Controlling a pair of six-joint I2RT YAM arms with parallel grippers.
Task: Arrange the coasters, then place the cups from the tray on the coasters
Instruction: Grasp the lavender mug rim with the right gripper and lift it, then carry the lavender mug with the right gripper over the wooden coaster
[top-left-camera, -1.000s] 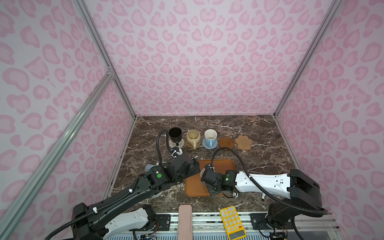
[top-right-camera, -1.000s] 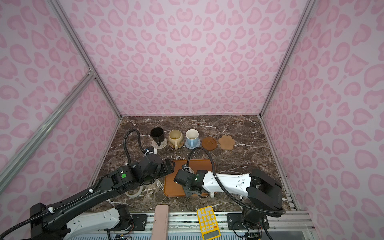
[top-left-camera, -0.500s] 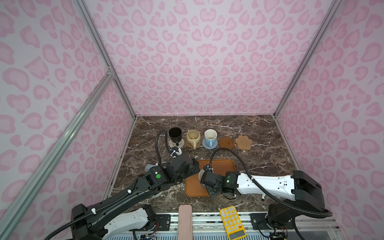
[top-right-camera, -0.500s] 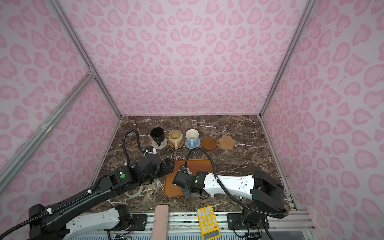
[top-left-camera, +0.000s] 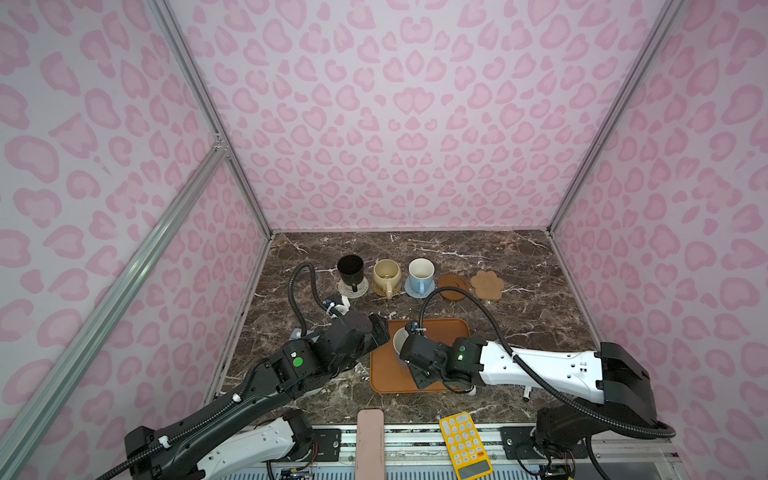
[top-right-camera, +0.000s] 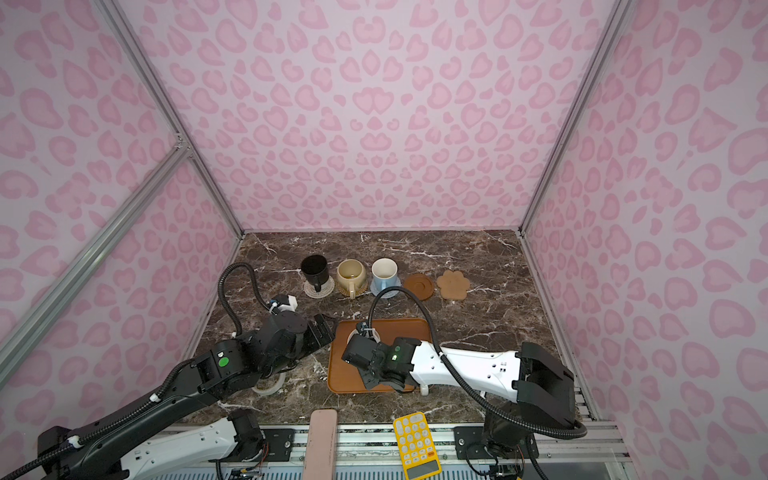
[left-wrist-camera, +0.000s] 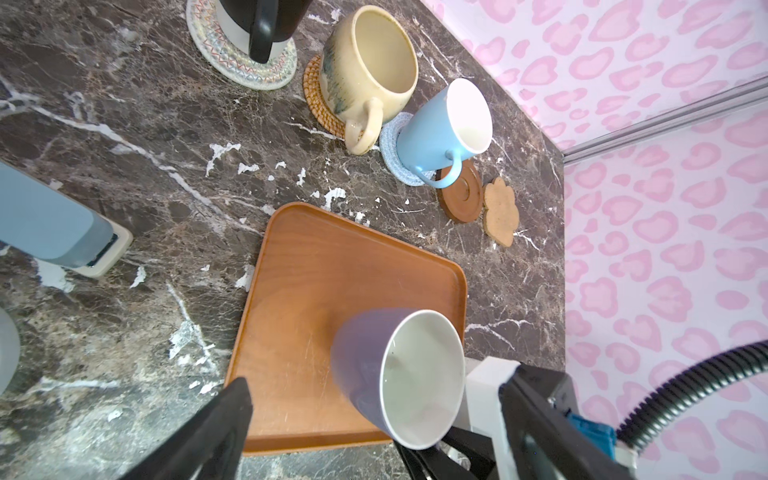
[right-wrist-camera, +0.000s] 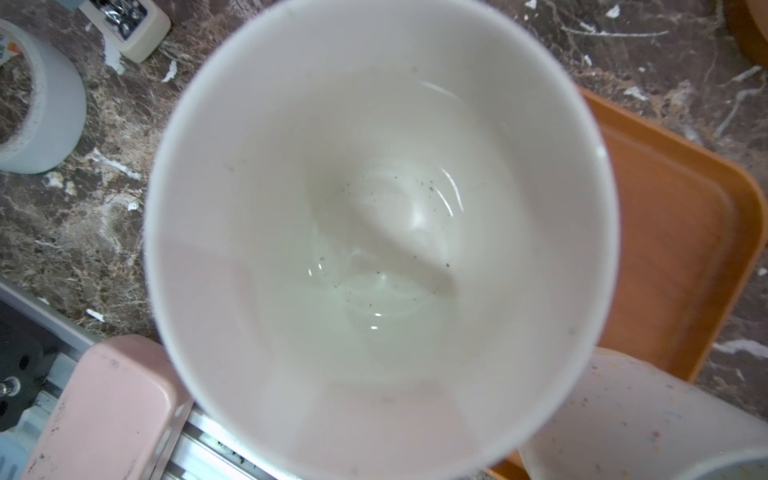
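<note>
My right gripper (top-left-camera: 409, 349) is shut on the lavender cup (left-wrist-camera: 365, 365), tilted above the left part of the orange-brown tray (top-left-camera: 440, 332); its white inside (right-wrist-camera: 382, 232) fills the right wrist view and hides the fingers. Beside the tray's left edge, my left gripper (top-left-camera: 380, 332) stands open and holds nothing. At the back, a black cup (top-left-camera: 350, 268) rests on the white woven coaster (top-left-camera: 353, 289), a cream cup (top-left-camera: 386, 274) on the rattan coaster, and a blue cup (top-left-camera: 421, 272) on the blue coaster. The brown saucer coaster (top-left-camera: 452, 286) and the paw coaster (top-left-camera: 487, 284) are bare. A speckled white cup (right-wrist-camera: 648, 415) lies by the tray's near corner.
A translucent tape ring (top-right-camera: 268, 384) lies under the left arm. A blue-and-cream object (left-wrist-camera: 54, 224) sits left of the tray. A yellow calculator (top-left-camera: 465, 444) and a pink block (top-left-camera: 370, 440) lie on the front rail. Pink walls close in three sides.
My right gripper has shifted slightly left over the tray with the lavender cup. The left arm has drawn back a little to the left, away from the tray.
</note>
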